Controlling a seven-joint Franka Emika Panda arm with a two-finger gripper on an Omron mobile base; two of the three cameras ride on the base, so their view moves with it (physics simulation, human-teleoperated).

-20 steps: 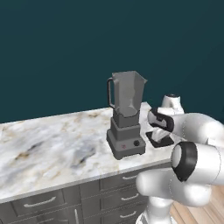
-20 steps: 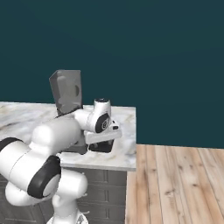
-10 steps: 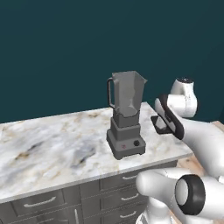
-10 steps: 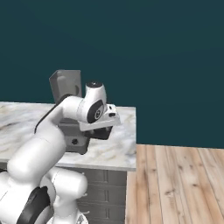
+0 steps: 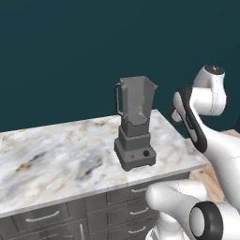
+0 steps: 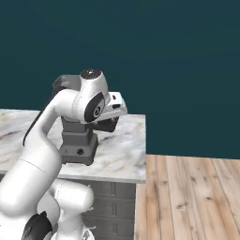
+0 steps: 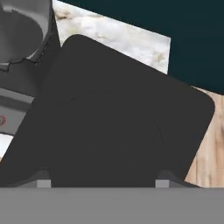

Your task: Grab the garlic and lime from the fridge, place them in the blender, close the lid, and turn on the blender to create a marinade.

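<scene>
The grey blender (image 5: 136, 123) stands near the counter's right end, its smoky jar uncovered. In the hand view the jar's bottom (image 7: 22, 26) is at the upper left. My gripper (image 7: 100, 181) is shut on the flat black lid (image 7: 118, 113), which spans the gap between my fingertips (image 7: 43, 183). The lid (image 6: 106, 125) hangs in the air just right of the blender (image 6: 77, 140), tilted, at about the jar's mid height, and apart from the jar. From the left the lid (image 5: 190, 119) appears nearly edge-on. The garlic, lime and fridge are out of view.
The marble counter (image 5: 56, 159) ends just right of the blender, with grey drawers (image 5: 47, 218) under it. Wooden floor (image 6: 187, 197) lies beyond the counter's right edge. A dark teal wall stands behind.
My arm has risen and carried the lid up from the counter beside the blender's base, tilting it more steeply. The blender has not moved.
</scene>
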